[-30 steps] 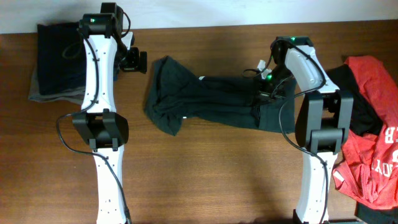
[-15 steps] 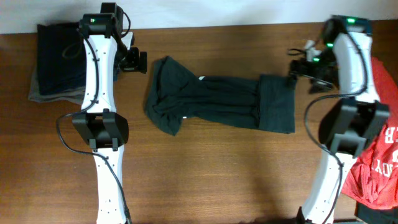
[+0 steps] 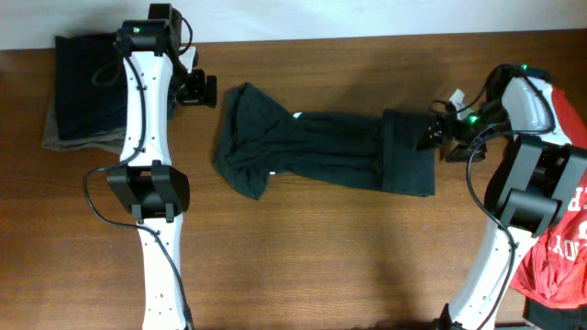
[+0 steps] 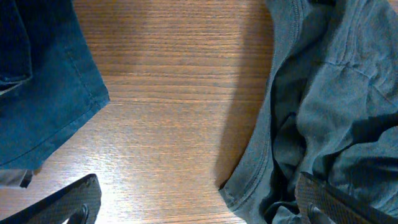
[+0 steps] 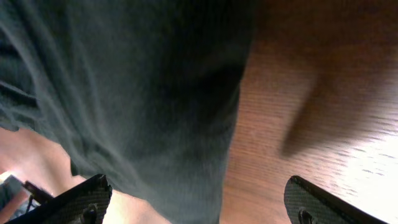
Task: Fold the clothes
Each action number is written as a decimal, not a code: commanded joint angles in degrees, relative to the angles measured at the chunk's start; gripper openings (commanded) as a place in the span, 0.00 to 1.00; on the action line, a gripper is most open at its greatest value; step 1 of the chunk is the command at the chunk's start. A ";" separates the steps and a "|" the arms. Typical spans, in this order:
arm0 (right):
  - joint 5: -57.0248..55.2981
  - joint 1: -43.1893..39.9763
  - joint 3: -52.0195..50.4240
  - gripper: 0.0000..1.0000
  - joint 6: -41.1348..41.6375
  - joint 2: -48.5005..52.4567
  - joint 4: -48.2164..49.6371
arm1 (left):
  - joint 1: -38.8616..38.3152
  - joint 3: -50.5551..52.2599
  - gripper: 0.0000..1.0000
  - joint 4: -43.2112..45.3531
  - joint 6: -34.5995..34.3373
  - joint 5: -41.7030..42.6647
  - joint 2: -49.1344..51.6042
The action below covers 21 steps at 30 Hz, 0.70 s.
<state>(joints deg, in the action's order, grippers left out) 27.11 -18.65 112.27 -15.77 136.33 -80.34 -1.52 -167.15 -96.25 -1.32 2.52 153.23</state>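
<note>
A dark grey-green garment (image 3: 316, 147) lies stretched across the middle of the table, bunched at its left end, with its right end doubled into a flat panel (image 3: 408, 154). My right gripper (image 3: 438, 136) hovers open at that panel's right edge. In the right wrist view the cloth (image 5: 124, 81) fills the left half, and the gripper (image 5: 202, 202) has nothing between its fingers. My left gripper (image 3: 197, 89) stands open just left of the garment's bunched end. In the left wrist view the gripper (image 4: 199, 208) straddles bare wood beside the garment's hem (image 4: 261, 180).
A stack of folded dark blue and grey clothes (image 3: 83, 92) sits at the back left, its blue edge (image 4: 43, 81) showing in the left wrist view. A red printed shirt (image 3: 559, 247) and a black piece lie heaped at the right edge, behind the right arm.
The right gripper opened and let go of the garment's right end, swung away to the back right, then came back down to the folded panel's right edge. The left arm has not moved.
</note>
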 commanded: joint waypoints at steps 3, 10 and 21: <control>6.71 0.22 -4.74 0.96 -1.86 -1.16 4.17 | 0.17 -0.72 0.99 -0.07 0.04 -0.42 -1.53; 12.09 1.44 -10.03 0.97 -1.99 -1.16 9.97 | 0.17 -0.72 0.99 -0.07 0.04 -0.42 -1.53; 11.87 4.07 -13.11 0.36 1.46 -1.16 13.09 | 0.17 -0.72 0.99 -0.11 0.04 -0.42 -1.53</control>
<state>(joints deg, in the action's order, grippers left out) 39.97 -15.38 100.09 -15.20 133.88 -67.46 -1.52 -167.15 -96.27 -1.32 2.52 153.23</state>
